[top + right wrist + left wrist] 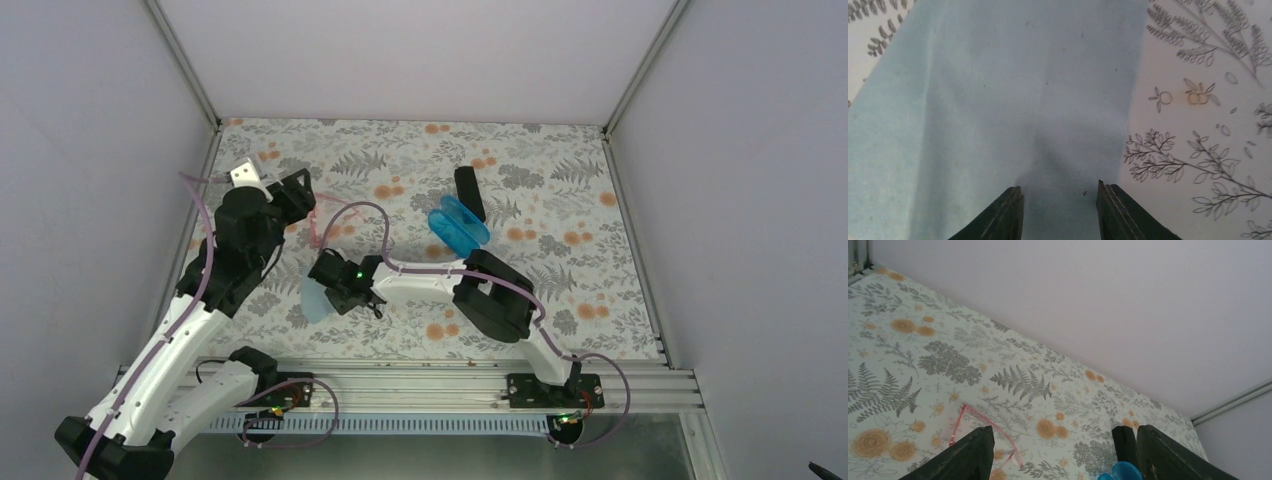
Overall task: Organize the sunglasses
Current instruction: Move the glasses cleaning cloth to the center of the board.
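Observation:
The sunglasses, a thin pink frame, lie on the floral table just right of my left gripper. In the left wrist view they sit low on the left, by the left finger. My left gripper is open and empty, above the table. My right gripper hovers over a light blue cloth. In the right wrist view the cloth fills most of the frame, and the gripper is open just over it with nothing between the fingers.
A glossy blue oval case lies open at mid-table with a black piece behind it. Both also show in the left wrist view, the case and the black piece. Grey walls enclose the table on three sides.

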{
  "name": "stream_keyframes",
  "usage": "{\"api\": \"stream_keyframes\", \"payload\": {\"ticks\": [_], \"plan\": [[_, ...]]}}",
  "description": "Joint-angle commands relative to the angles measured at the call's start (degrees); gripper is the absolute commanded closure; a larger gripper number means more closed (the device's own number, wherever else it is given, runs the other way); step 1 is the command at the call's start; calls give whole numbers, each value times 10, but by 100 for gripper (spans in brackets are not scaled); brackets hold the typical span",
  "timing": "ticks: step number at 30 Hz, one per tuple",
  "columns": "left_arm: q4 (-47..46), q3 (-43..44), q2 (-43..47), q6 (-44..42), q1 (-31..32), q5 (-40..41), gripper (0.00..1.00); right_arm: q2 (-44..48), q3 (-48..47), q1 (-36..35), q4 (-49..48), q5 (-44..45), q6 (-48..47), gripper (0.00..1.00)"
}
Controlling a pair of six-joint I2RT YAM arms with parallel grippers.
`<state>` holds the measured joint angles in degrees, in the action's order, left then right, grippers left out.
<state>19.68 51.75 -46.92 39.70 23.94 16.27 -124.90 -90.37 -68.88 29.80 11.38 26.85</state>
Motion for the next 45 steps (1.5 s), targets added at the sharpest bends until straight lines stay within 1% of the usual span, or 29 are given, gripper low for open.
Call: {"api": "stream_keyframes", "payload": {"ticks": [1,5,9,11,12,13,15,17,22,27,33,35,37,39,41,43,45], "plan": [[20,6,0,3,-2,13,29,-17,-19,0,59,70,23,60],[18,5,-5,4,-3,10,29,-21,-15,0,78,74,22,62],[17,7,-13,4,-2,6,29,-18,6,-1,100,88,26,73],[17,7,-18,4,-2,5,29,-7,23,-1,99,81,25,78],[17,7,-19,4,-2,3,29,-1,32,-1,95,71,21,82],[16,7,-20,4,-2,2,29,6,39,-2,89,58,17,85],[14,7,-23,4,-2,-1,29,16,52,-1,77,40,14,95],[15,7,-24,5,-2,-4,29,26,60,0,79,47,24,96],[10,4,-33,-1,-2,-22,29,66,90,8,108,105,69,96],[1,-8,-60,-9,-2,-67,29,148,200,29,105,98,105,96],[-29,-39,-102,-11,-1,-140,29,221,323,35,127,92,178,96],[-40,-50,-115,-13,-1,-170,29,249,347,36,124,80,189,94],[-50,-60,-129,-17,-1,-198,29,277,353,43,109,67,187,84],[-58,-72,-147,-19,-1,-227,29,291,344,56,91,60,178,72],[-68,-84,-166,-22,0,-260,31,320,328,74,72,58,164,63],[-70,-94,-187,-21,2,-280,33,324,319,98,43,50,144,59],[-68,-109,-204,-18,5,-290,37,313,315,129,13,36,123,59]]}}
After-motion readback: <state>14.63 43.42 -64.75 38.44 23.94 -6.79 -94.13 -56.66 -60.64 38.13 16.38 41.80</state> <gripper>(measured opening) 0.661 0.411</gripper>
